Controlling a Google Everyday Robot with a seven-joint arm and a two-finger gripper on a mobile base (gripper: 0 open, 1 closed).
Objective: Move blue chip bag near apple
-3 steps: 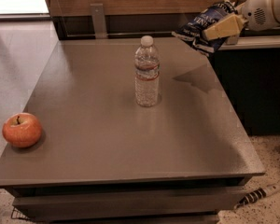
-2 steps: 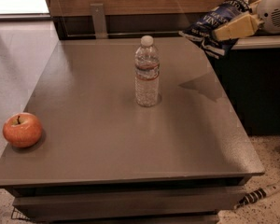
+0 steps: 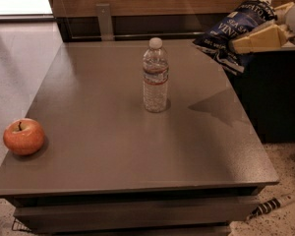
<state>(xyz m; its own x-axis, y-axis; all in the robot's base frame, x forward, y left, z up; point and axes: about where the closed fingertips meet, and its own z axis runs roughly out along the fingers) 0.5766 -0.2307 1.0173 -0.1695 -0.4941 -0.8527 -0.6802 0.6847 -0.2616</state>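
Note:
The blue chip bag (image 3: 233, 31), dark navy foil with white lettering, hangs in the air above the table's far right corner. My gripper (image 3: 253, 36) is shut on it at the upper right, its cream fingers (image 3: 258, 38) clamping the bag's right side. The bag casts a shadow on the tabletop below. The apple (image 3: 23, 136), red-orange with a short stem, sits at the table's near left edge, far from the bag.
A clear water bottle (image 3: 155, 75) with a white cap stands upright in the middle of the grey table (image 3: 113, 146). A wooden wall runs behind. A dark cabinet (image 3: 273, 97) stands right of the table. A striped object (image 3: 273, 206) lies on the floor at lower right.
My gripper has carried the blue chip bag a little higher and to the right, and nearer the camera. The apple and the bottle have not moved.

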